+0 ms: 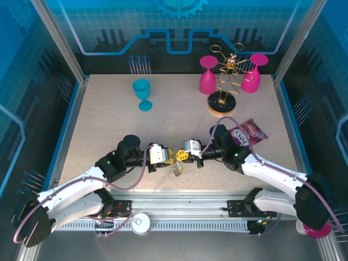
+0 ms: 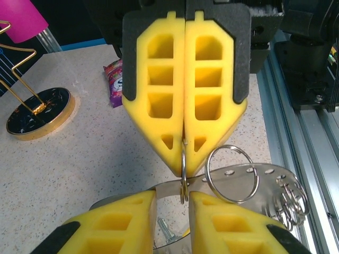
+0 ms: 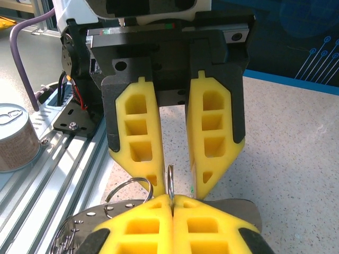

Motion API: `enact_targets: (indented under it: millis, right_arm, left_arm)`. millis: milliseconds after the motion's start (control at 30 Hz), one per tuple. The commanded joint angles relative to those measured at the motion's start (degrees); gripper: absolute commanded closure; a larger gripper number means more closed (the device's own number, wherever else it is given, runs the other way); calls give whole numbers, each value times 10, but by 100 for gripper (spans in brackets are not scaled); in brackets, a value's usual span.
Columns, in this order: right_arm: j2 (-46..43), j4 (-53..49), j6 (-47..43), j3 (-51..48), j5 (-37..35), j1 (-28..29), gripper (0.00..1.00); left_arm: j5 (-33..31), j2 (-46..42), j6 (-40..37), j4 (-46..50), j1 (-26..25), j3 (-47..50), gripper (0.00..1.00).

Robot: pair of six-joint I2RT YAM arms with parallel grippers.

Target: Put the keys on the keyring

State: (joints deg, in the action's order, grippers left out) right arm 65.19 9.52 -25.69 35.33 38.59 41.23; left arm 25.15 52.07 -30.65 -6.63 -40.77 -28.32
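Observation:
My two grippers meet tip to tip at the table's near middle. My right gripper [image 1: 182, 156] [image 3: 172, 200] [image 2: 184, 159] is shut on a thin split ring [image 2: 183, 177] [image 3: 170, 182], seen edge-on. That ring hangs through the keyring [image 2: 249, 174], a curved grey metal band with holes that carries more small rings [image 2: 288, 203]. My left gripper [image 1: 168, 157] [image 2: 173, 196] [image 3: 177, 185] is open, one finger on each side of the pinched ring. The keys [image 1: 177, 169] dangle below the tips. One silver key shaft [image 2: 167, 230] shows between my left fingers; most heads are hidden.
A gold wire rack on a round black base [image 1: 222, 103] holds two pink goblets [image 1: 207, 76] [image 1: 251, 76] at the back right. A blue goblet [image 1: 143, 93] stands at the back left. A snack packet [image 1: 247, 134] lies by the right arm. A tin can [image 3: 16, 140] sits by the front rail.

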Motion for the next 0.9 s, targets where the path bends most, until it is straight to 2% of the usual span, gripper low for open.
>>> enact_targets:
  millis: [0, 333, 533, 567, 667, 767, 867]
  right_arm:
    - [6, 16, -1, 4, 10, 6, 100]
    - [6, 31, 8, 6, 24, 10, 100]
    - [9, 13, 1, 7, 18, 12, 100]
    - [5, 5, -4, 6, 5, 12, 99]
    - [-18, -14, -23, -6, -57, 9, 79]
    - [-42, -48, -47, -10, -112, 5, 78]
    - [-52, -76, -58, -1, -114, 4, 80]
  left_arm:
    - [30, -4, 19, -53, -1, 4, 77]
    - [29, 1, 20, -55, -1, 8, 87]
    - [5, -6, 15, -84, -1, 17, 100]
    - [-1, -9, 10, -86, -1, 18, 100]
    - [-20, -22, -6, -76, -1, 18, 100]
    - [-29, -28, -23, -49, -1, 13, 100]
    - [-33, -26, -33, -28, -1, 6, 100]
